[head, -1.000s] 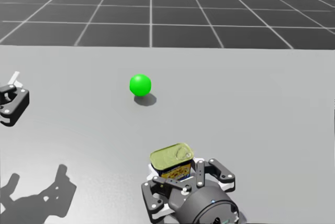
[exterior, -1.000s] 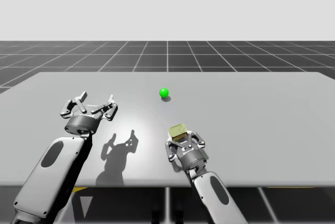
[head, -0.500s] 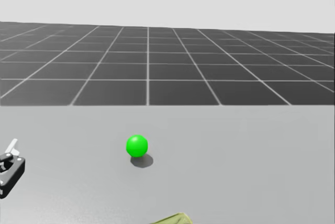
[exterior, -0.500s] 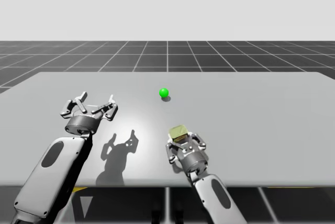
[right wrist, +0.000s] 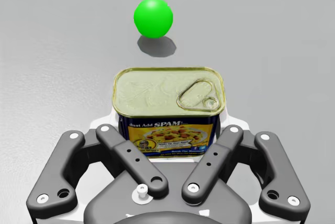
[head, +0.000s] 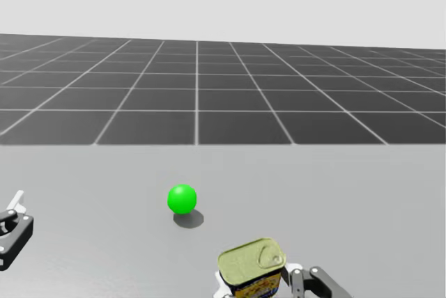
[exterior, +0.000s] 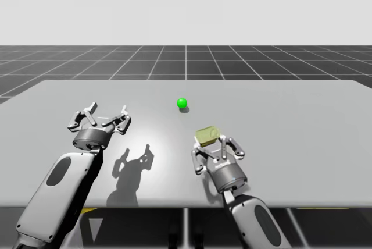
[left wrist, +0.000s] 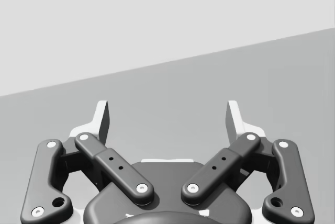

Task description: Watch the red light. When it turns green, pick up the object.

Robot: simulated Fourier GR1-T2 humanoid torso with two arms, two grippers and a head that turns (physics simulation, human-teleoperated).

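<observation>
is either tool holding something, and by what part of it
My right tool is shut on the rectangular blue-and-yellow can, gripping its side walls near the base from two sides, lid up. My left tool is open, holding nothing.

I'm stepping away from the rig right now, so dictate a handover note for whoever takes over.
Left claw: open, empty, over the table.
Right claw: shut on the rectangular can, gripped from both sides.
Light: green, on the table beyond the can.
Done: signal given, can grasped.
To do: raise the can clear; I cannot tell whether it is off the table yet.
</observation>
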